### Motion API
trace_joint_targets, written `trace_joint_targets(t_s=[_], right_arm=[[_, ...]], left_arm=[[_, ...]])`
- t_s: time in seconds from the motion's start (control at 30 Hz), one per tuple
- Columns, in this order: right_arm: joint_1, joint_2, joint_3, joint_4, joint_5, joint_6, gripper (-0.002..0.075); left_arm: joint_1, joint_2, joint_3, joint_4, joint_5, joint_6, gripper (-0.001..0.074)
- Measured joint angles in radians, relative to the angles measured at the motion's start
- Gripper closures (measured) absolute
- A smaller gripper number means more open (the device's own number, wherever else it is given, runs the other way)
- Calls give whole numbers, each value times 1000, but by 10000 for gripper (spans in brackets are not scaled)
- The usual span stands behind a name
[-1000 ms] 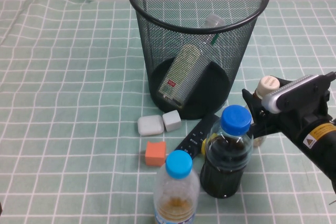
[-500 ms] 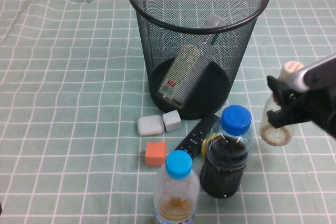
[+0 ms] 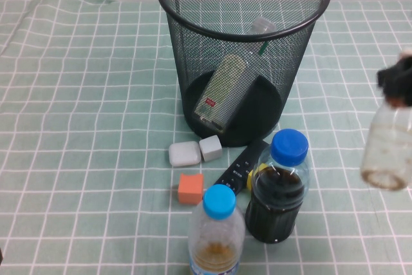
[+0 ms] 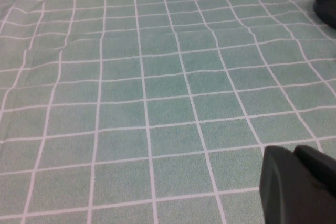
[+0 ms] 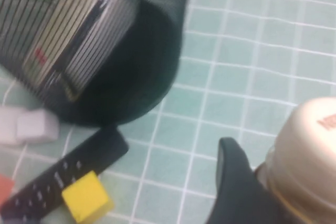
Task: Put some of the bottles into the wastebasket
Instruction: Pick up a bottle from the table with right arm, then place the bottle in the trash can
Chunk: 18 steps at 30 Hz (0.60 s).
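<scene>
The black wire-mesh wastebasket (image 3: 187,56) stands at the back middle of the table. Inside it leans the white-capped bottle with the green-and-red label (image 3: 222,88). My right gripper (image 3: 398,87) is at the far right edge, shut on the neck of the smaller beige-capped bottle (image 3: 388,149), which hangs clear of the table. In the right wrist view one dark finger (image 5: 239,182) presses beside the beige cap (image 5: 310,145), with the wastebasket's base (image 5: 147,77) beyond. My left gripper (image 4: 302,190) hovers low over bare cloth, its fingers together and empty.
Two blue-capped bottles stand in front of the wastebasket, one dark (image 3: 279,188), one nearly empty (image 3: 217,233). A black remote (image 3: 241,169), two white blocks (image 3: 184,154), an orange block (image 3: 190,188) and a yellow block (image 5: 86,198) lie beside them on the green checked cloth (image 3: 77,127).
My right gripper has lifted the beige-capped bottle from beside the dark bottle and carried it up and to the right. Nothing else has moved.
</scene>
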Motion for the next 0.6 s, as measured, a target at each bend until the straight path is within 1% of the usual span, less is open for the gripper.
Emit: trace_joint_targets(t_s=[0.07,0.2,0.4,0.6], right_arm=[[-18,0,-100,-33,84,70,433],[-22,34,-336,-44,192,98,433],[-11,234,-758,56,262,17,433],[61,503,-1133,174,276,-53,433]], left_arm=[[0,0,0,0,0,0,735],[0,0,0,0,0,0,735],[0,0,0,0,0,0,735],[0,0,0,0,0,0,735]])
